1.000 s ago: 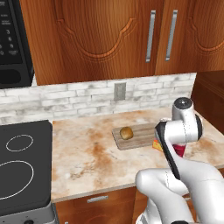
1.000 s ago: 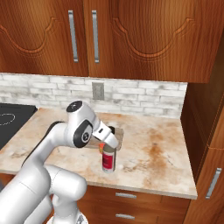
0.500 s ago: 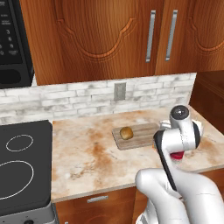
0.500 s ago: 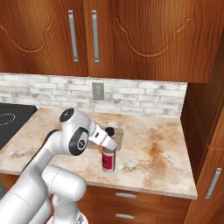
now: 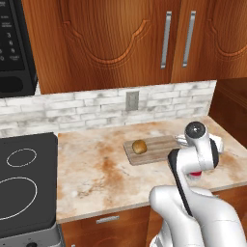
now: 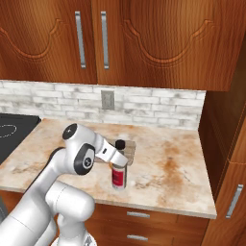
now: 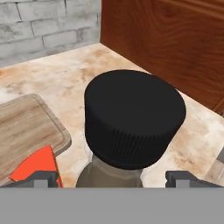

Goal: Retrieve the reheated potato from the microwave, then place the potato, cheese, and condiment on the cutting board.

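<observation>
Your hand (image 7: 111, 177): fingers spread wide, one tip either side of the condiment (image 6: 118, 177), nothing clamped; its dark cap sits between the fingertips (image 7: 43, 178) in the hand view.

Condiment: upright on the bench (image 6: 173, 173), just beside the right end of the cutting board (image 5: 157, 148), red label facing you in the right base view.

Potato (image 5: 139, 146): resting on the cutting board, toward its left end.

Cheese (image 7: 37, 166): orange wedge at the board's near corner, beside the bottle; whether it lies fully on the wood you cannot tell.

Microwave (image 5: 14, 46): mounted at upper left above the stove (image 5: 24, 183).
</observation>
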Tool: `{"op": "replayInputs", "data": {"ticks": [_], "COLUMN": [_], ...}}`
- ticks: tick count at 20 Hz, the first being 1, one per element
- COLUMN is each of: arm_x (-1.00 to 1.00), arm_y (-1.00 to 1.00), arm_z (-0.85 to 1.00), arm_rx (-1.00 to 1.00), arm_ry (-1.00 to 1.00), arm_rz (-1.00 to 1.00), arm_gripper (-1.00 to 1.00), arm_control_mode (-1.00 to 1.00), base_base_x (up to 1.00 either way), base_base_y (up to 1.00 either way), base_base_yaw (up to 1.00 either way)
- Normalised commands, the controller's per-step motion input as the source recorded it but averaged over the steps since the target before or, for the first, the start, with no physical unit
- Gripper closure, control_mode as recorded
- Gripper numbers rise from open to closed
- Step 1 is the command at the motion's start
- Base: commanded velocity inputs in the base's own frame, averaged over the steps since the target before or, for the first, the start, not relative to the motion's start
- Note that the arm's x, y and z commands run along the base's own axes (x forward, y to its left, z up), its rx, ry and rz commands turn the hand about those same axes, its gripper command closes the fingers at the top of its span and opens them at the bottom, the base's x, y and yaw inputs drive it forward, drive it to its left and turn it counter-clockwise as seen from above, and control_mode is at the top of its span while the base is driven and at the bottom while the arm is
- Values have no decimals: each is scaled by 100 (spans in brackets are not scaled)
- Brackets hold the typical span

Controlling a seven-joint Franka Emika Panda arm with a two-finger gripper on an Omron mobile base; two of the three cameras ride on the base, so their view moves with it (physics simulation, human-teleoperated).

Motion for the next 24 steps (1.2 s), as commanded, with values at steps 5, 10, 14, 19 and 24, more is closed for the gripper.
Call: {"op": "replayInputs", "data": {"ticks": [5, 10, 14, 19, 24], "arm_x": [0, -1, -4, -9, -3], "arm_y": [-1, -3, -1, 2, 5], "arm_z": [0, -4, 0, 19, 30], "arm_rx": [-2, 0, 0, 0, -2], "arm_ry": [-1, 0, -2, -10, -8], "arm_rz": [0, 0, 0, 0, 0], "arm_gripper": [100, 100, 100, 100, 100], "arm_control_mode": [-100, -100, -100, -100, -100], "base_base_x": [0, 0, 0, 0, 0], "base_base_y": [0, 0, 0, 0, 0], "base_base_yaw": [0, 0, 0, 0, 0]}}
